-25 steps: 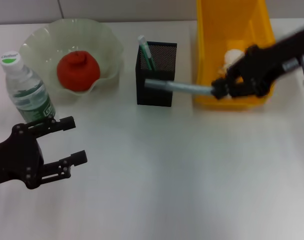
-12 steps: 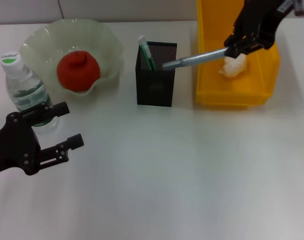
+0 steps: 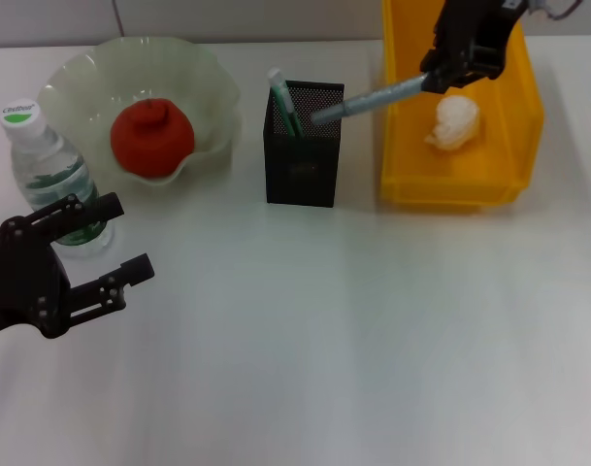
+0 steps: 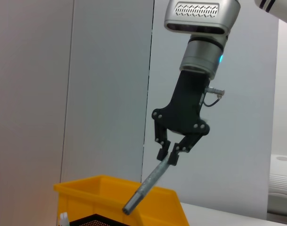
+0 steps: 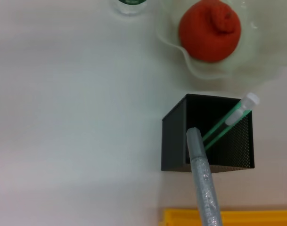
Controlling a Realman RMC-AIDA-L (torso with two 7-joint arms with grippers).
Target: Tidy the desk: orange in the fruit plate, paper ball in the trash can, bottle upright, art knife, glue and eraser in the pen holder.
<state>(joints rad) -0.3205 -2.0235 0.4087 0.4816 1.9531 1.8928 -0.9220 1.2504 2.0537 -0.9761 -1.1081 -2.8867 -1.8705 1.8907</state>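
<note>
Trash can (image 3: 402, 146): yellow bin, upper right of the head frame; paper ball (image 3: 454, 122) lies inside.

Fruit plate (image 3: 213, 83): pale-green scalloped bowl, upper left; orange (image 3: 151, 136) sits in it.

Left gripper (image 3: 120, 239): lower left, idle, jaws apart, empty, just in front of the bottle.

Right gripper (image 3: 441, 76): top right, above the trash can, jaws clamped on the rear end of the art knife.

Bottle (image 3: 48, 170): upright at the left edge, cap on.

Pen holder (image 3: 302, 160): black mesh cup, upper centre, between plate and bin; a green-and-white stick (image 3: 283, 104), probably the glue, leans inside.

Art knife (image 3: 368, 100): slim grey metallic barrel, held slanting, tip at the holder's rim on the bin side. Judged stiff, light and smooth, so liable to swivel or slip in a pinch grip; the hold near the rear end suits dropping it tip-first.

Eraser: not visible.

Change: a second ago the knife lay nearly level in front of the bin with its tip before the holder's front face; since then the right gripper has risen and moved toward the top of the frame, bringing the tip up to the opening. The left gripper has drifted slightly left.
</note>
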